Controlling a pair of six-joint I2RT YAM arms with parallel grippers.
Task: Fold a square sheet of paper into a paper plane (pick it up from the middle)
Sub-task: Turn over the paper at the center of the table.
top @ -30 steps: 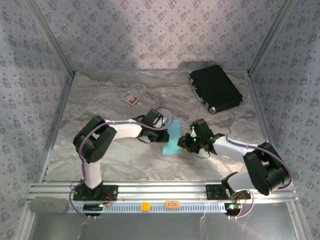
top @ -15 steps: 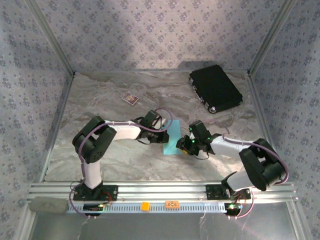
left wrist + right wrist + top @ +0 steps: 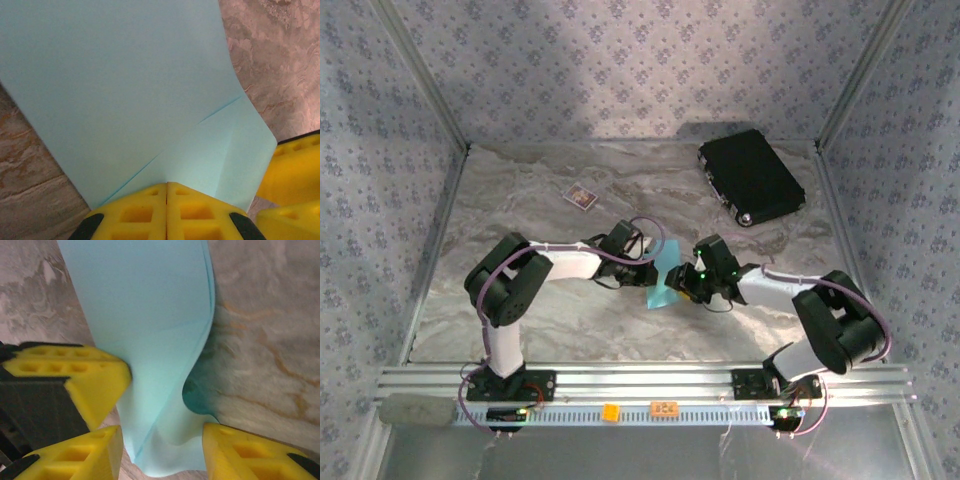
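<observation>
Paper caught between both grippers, mid-fold

On the left, the left gripper [image 3: 167, 187] is pressed shut on a creased edge of the square sheet of paper [image 3: 125, 90], probably so it's anchored. The sheet is bowed over the marbled table [image 3: 540, 200] between the arms. The right gripper [image 3: 161, 432] is spread around the curled end, likely lined up for a crease.
</observation>
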